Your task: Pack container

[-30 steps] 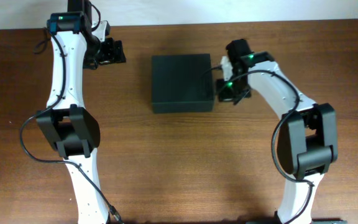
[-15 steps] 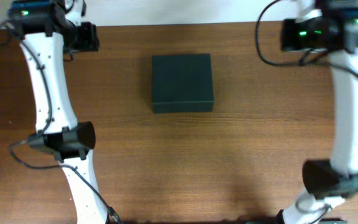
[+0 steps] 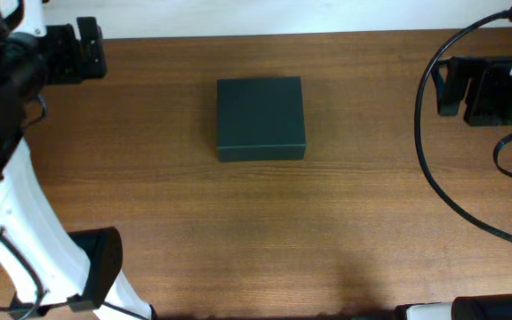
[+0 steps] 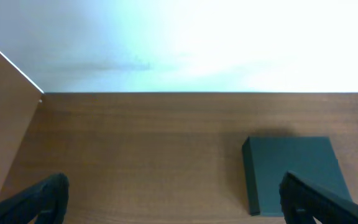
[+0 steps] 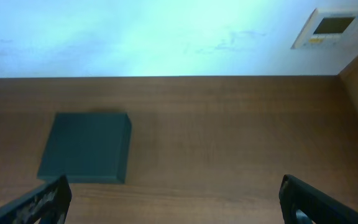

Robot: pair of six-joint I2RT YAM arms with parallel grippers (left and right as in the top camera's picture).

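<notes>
Item: container [image 3: 260, 117], dark green-black matte box; lies flat on the brown wooden table [image 3: 238, 222], in the middle across its width and toward the far edge, between the two arms and well apart from both; top face unbroken, lid seam and flap too faint to make out, contents hidden. Left gripper [image 3: 92, 49]: at the far left corner of the table, partly cut off by the overhead frame; released, its fingers [image 4: 39, 199] standing at opposite lower corners of the left wrist view with bare table and part of the container between them; one finger covers the container's near right corner there. Right gripper [image 3: 447, 87]: at the far right, body partly out of frame, green light showing; likewise spread wide and holding nothing, fingertips [image 5: 319, 199] only partly in view. Black cable [image 3: 425, 160]: loops over the right side of the table, one end plugged in at the right gripper, the other cut off. Pale wall [image 4: 197, 43] behind the table; wall panel [image 5: 331, 26] at upper right, display unreadable.
</notes>
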